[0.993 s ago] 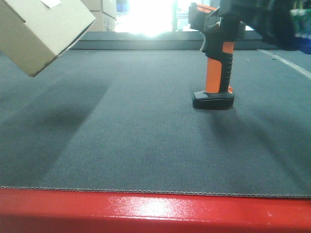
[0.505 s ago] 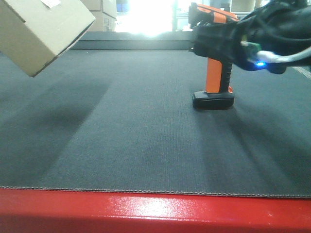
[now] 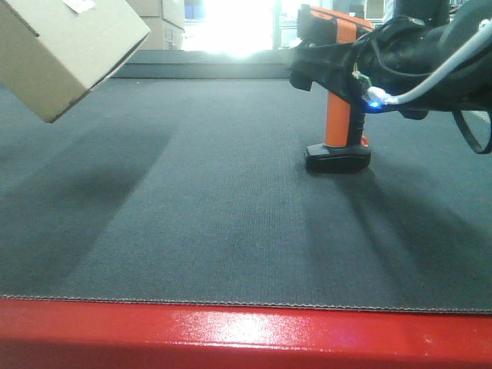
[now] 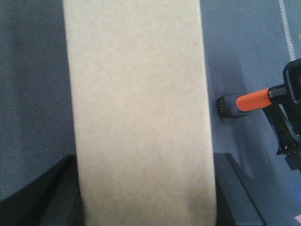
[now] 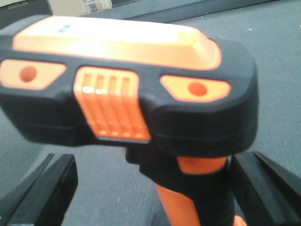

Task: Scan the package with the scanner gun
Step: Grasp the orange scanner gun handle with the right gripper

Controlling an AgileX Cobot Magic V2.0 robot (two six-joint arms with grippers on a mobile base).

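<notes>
The right gripper [image 3: 330, 65] has pushed further left and lower than half a second ago and now straddles the top of the scanner [image 3: 340, 115], just under its head. The scanner and the box [image 3: 65, 46] have not shifted.

The scanner stands upright on its flat base on the desk [image 3: 192, 231], right of centre in the front view. In the right wrist view, the jaws stand wide on either side of the orange handle, with gaps showing, so nothing is gripped yet. The left gripper [image 4: 146, 202] holds the box aloft and tilted at the upper left of the front view, its jaws pressed to both sides. A white label [image 3: 79, 5] shows on the box's upper face, cut off by the top of the frame.

By my reading, the box is lifted and the reach for the scanner is nearly done. Closing on the handle, raising it, aiming at the label and triggering are all left.

Stacked cartons [image 3: 165, 23] sit far back at the upper left, well clear. A white cable [image 3: 438, 73] and a blue light [image 3: 374, 104] hang on the right arm near the handle. The desk between scanner and box carries nothing, though the strong backlight at top centre could hamper aiming.
</notes>
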